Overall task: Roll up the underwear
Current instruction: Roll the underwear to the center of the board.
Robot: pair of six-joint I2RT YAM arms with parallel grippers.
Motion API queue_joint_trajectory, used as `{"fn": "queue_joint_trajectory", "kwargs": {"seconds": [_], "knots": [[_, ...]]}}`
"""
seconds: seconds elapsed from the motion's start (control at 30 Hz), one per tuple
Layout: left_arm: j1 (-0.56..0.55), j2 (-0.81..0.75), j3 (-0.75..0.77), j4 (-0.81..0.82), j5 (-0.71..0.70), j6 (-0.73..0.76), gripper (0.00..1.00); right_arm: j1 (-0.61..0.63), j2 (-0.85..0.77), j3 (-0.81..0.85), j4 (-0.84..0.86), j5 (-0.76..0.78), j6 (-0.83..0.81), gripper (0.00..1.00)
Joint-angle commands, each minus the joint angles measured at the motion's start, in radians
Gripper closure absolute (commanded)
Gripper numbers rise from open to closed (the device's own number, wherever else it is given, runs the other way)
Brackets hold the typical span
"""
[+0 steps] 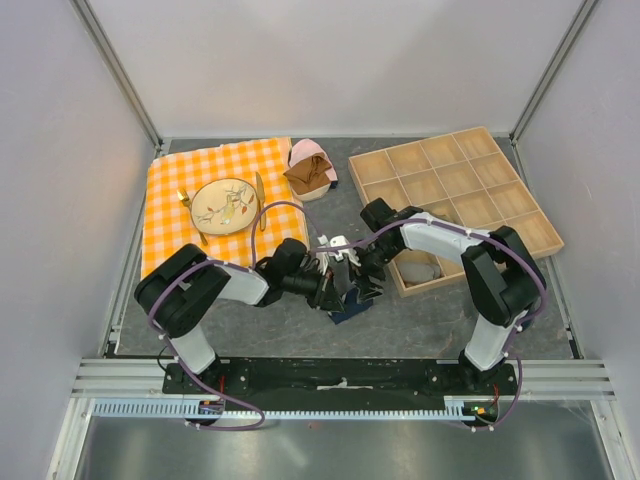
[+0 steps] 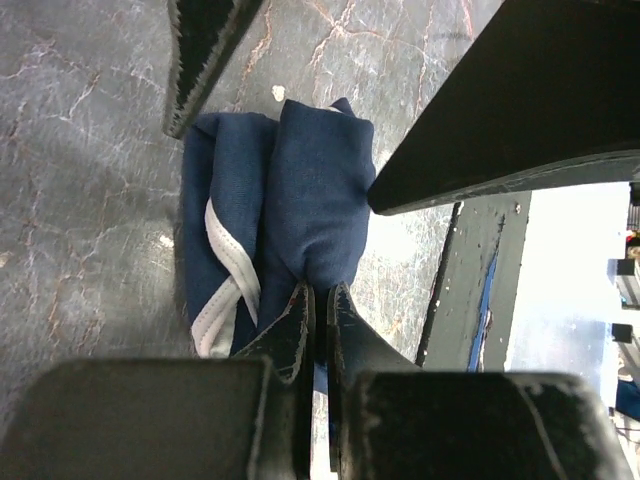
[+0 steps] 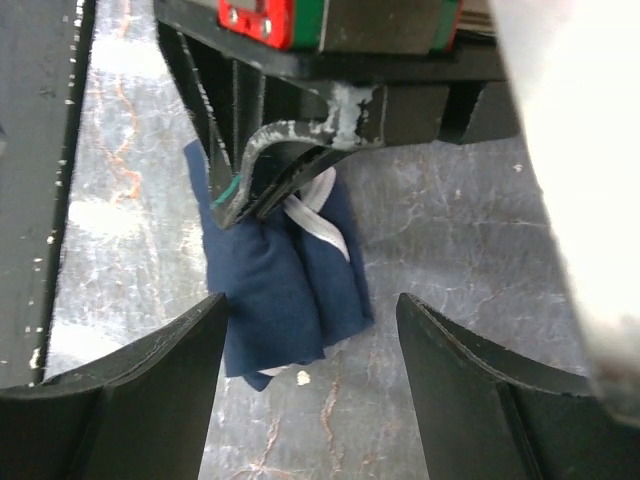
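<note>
The left end effector (image 2: 320, 296) was closed narrow on the underwear (image 2: 312, 200) and pinched one edge of the navy cloth between its two fingertips. The right end effector (image 3: 310, 302) was spread wide, with one finger on each side of the underwear and nothing held between them. Whether these fingers touched the cloth I could not tell.

The underwear lay on the grey marbled counter (image 1: 250, 330) as a small folded bundle of two thick folds side by side. A thin light trim ran along the fold farther from the left end effector's grip. Both arms reached in over it from opposite sides.

A wooden tray (image 1: 455, 195) with many compartments stood to the right of the underwear and farther back, near but apart from it. An orange checked cloth (image 1: 170, 215) lay to the left of the underwear and farther back, and it carried a plate (image 1: 226, 205) with a fork and a knife beside the plate. Brown and pink garments (image 1: 310, 170) sat well behind the underwear, between the checked cloth and the tray.
</note>
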Motion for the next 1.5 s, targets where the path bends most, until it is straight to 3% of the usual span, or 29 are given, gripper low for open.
{"fn": "queue_joint_trajectory", "kwargs": {"seconds": [0.0,0.27,0.63,1.0,1.2,1.47], "knots": [[0.006,0.076,-0.052,-0.188,-0.129,0.005,0.98,0.072,0.050,0.009,0.011,0.093,-0.011,0.25],[0.018,0.071,-0.064,-0.176,-0.134,-0.009,0.98,0.106,0.068,0.020,-0.029,0.118,-0.012,0.29],[0.021,0.046,-0.092,-0.156,-0.141,-0.018,0.98,0.029,0.143,0.121,-0.222,-0.120,-0.011,0.26],[0.021,0.023,-0.110,-0.137,-0.146,-0.025,0.98,0.017,0.200,0.087,-0.117,-0.013,0.154,0.26],[0.023,0.013,-0.116,-0.131,-0.146,-0.027,0.98,-0.061,0.179,0.081,-0.133,-0.097,0.134,0.27],[0.021,0.013,-0.116,-0.134,-0.151,-0.025,0.98,-0.066,0.220,0.089,-0.262,-0.145,-0.016,0.26]]}}
